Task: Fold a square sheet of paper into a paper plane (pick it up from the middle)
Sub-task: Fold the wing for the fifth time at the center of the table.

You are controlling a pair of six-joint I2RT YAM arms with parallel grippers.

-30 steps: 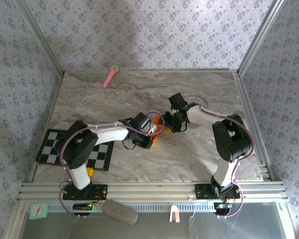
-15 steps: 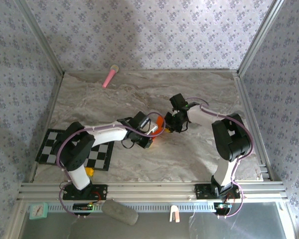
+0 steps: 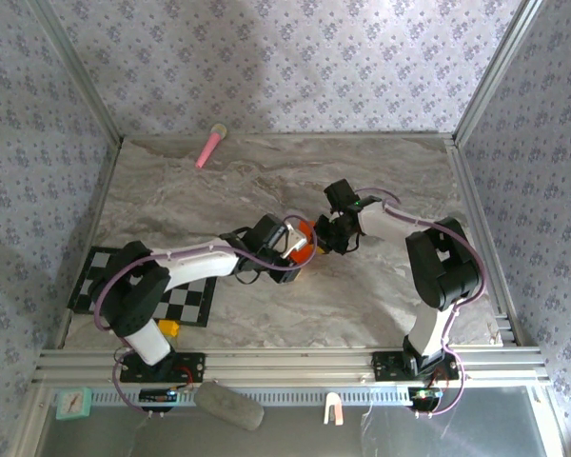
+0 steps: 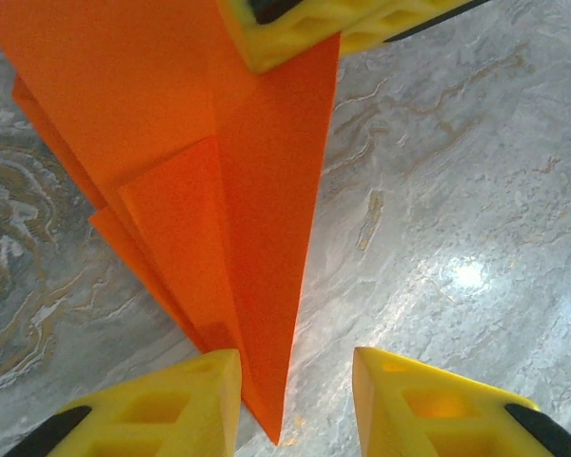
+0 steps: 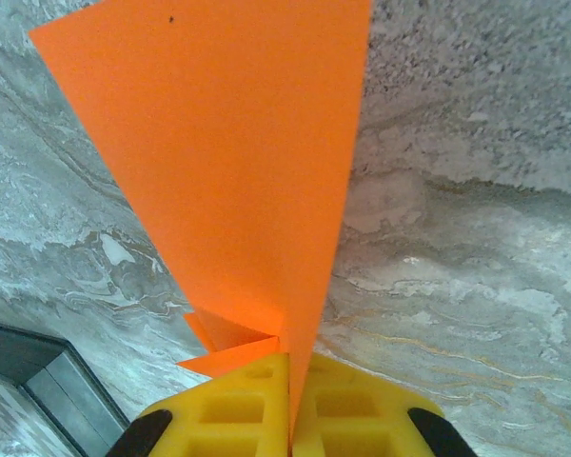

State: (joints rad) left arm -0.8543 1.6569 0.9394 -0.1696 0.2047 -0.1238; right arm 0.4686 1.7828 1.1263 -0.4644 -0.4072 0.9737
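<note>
The paper plane [image 4: 238, 171] is folded orange paper, a narrow dart with a centre crease, held on edge above the marble table. My right gripper [image 5: 290, 405] is shut on its lower edge, and the sheet [image 5: 228, 162] fans up and away from the pads. In the left wrist view the right gripper's yellow fingertips [image 4: 300, 29] pinch the top of the paper. My left gripper [image 4: 295, 405] is open, with the plane's pointed tip between its fingers, close beside the left finger [image 4: 176, 405]. From above, both grippers [image 3: 298, 251] [image 3: 322, 238] meet at the orange paper [image 3: 305, 231] mid-table.
A pink stick [image 3: 210, 146] lies at the back left of the marble table [image 3: 400, 171]. A black-and-white checkered mat [image 3: 188, 301] sits at the front left under the left arm, with a small yellow piece [image 3: 168, 327] at its near edge. Metal frame rails border the table.
My right gripper has shut on the orange paper. My left gripper has opened off it, and the left arm has risen a little.
</note>
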